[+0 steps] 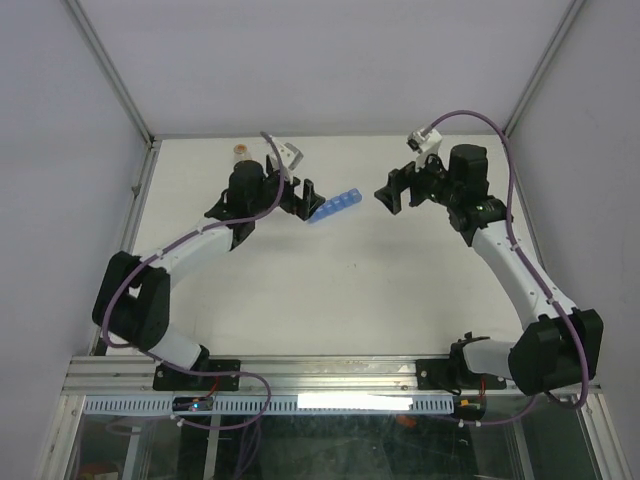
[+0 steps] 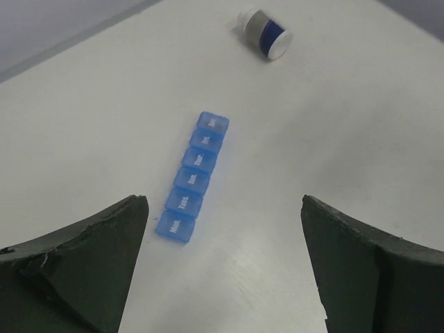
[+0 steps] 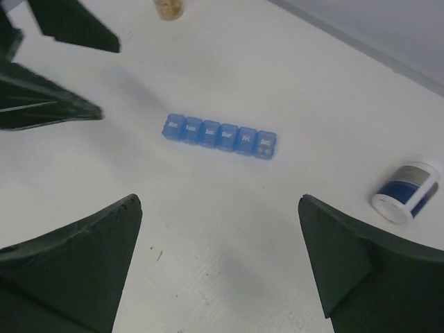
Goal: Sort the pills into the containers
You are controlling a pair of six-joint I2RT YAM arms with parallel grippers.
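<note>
Our two arms reach over a white counter (image 1: 350,290). Our left hand (image 2: 223,201) and right hand (image 3: 220,201) are both spread wide and empty. The containers (image 2: 191,178), a blue strip, lie flat between them with lids apparently closed. A white bottle (image 2: 266,33) lies on its side nearby, and an amber bottle (image 3: 168,8) sits farther off. We see no loose pills, so sorting seems not yet begun.

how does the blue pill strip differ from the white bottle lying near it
Shape: the pill strip is a flat row of six square compartments; the white bottle is round. Colour: the strip is translucent blue with white lettering; the bottle is white with a dark blue label. Pose: the strip lies flat, lids up; the bottle is tipped on its side. Both rest on the table.
</note>
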